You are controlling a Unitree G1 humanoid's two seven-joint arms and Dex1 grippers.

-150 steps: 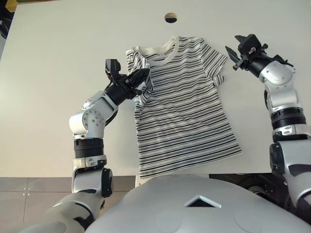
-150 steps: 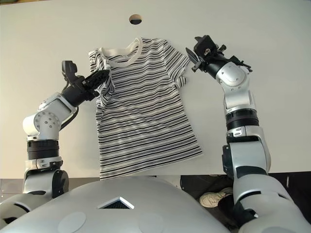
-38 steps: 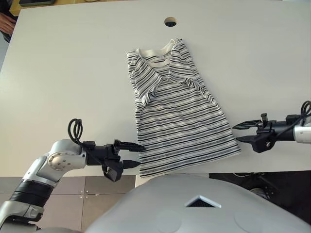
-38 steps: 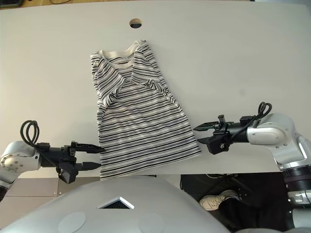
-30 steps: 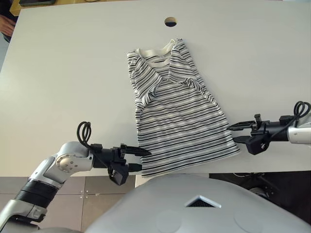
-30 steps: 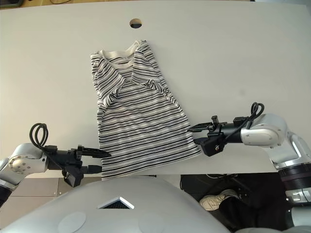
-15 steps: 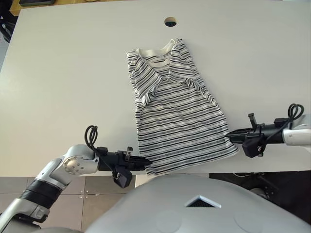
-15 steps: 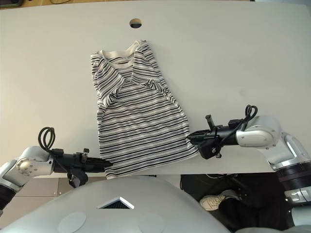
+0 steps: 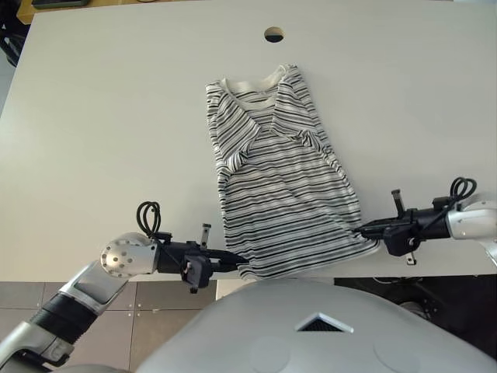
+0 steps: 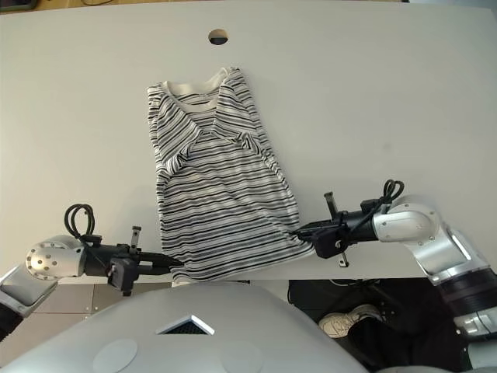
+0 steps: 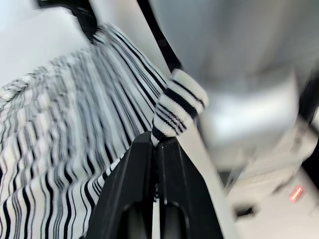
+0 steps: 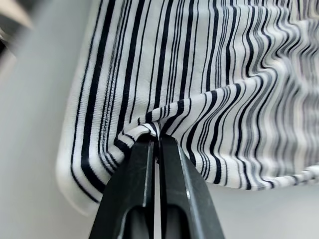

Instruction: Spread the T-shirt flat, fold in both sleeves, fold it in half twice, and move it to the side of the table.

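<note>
Left gripper [image 9: 239, 263] and right gripper [image 9: 362, 229]: each clamped on one near hem corner of the T-shirt [image 9: 283, 186], whose length runs away from both toward the far collar [image 9: 252, 84].

Left gripper [image 11: 155, 142]: in the centre of the frame, close to the camera, with its two black fingers [image 11: 134, 169] pressed together.
Grip: the fingers pinch the hem of the T-shirt [image 11: 60, 124].
Hem fold [image 11: 177, 107]: a small striped roll of cloth stands up just beyond the fingertips.
Cloth: black and white stripes, wrinkled, spreading away from the fingers over the white table [image 11: 30, 35].
</note>
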